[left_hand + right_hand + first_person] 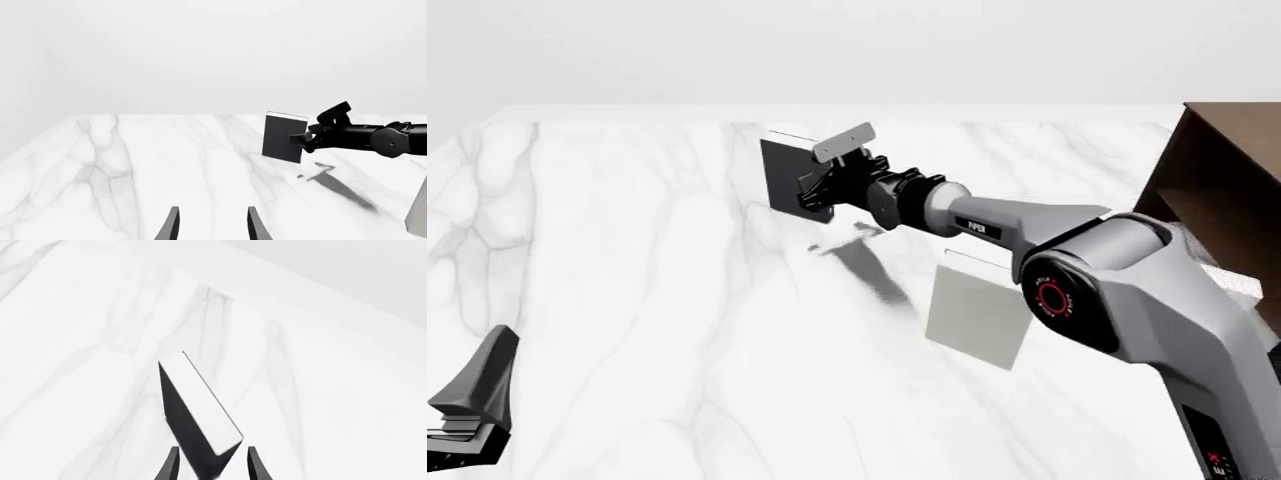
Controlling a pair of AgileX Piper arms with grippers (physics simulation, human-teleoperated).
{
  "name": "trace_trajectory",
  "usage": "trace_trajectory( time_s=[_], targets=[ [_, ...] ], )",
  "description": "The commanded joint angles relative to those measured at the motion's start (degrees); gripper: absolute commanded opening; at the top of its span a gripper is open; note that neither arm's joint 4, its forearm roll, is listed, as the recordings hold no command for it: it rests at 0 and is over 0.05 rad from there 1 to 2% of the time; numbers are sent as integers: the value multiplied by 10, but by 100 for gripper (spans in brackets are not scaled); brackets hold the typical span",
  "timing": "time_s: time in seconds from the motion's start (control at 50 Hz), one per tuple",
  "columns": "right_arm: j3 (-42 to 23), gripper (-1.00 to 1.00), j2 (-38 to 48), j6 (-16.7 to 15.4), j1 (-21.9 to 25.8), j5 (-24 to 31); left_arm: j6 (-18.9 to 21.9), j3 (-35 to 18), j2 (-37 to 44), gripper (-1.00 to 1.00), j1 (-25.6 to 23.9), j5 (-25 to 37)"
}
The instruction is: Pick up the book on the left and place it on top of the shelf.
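Note:
The dark charcoal book (783,172) with white page edges stands upright on the marble table, far left of centre. My right gripper (818,187) reaches to its right side. In the right wrist view the book (200,415) lies between the fingers (172,465), with small gaps on both sides, so the gripper (212,465) is open around it. The book also shows in the left wrist view (283,137) with the right gripper at its edge. The dark brown shelf (1217,185) stands at the right. My left gripper (212,225) is open and empty, low at the near left (481,385).
A larger light grey-white book (977,315) stands upright under my right arm, and it shows at the edge of the left wrist view (419,212). Another pale object (1228,275) sits by the shelf's foot, partly hidden by the arm. The marble table (627,280) stretches left.

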Motion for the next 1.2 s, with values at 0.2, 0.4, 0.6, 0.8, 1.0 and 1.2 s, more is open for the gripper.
trace_trajectory(
  time_s=[0.2, 0.4, 0.6, 0.8, 1.0, 1.2],
  targets=[
    [-48, 100, 33, 0, 0, 21, 0, 0, 0, 100, 0, 0],
    [-51, 100, 33, 4, 1, 21, 0, 0, 0, 100, 0, 0],
    [-50, -100, 28, 8, -1, 18, 0, 0, 0, 100, 0, 0],
    [23, -100, -23, 17, 5, -25, 0, 0, 0, 100, 0, 0],
    [146, -100, -134, 20, 10, -79, 0, 0, 0, 100, 0, 0],
    [245, -100, -234, 16, 4, -111, 0, 0, 0, 100, 0, 0]
  ],
)
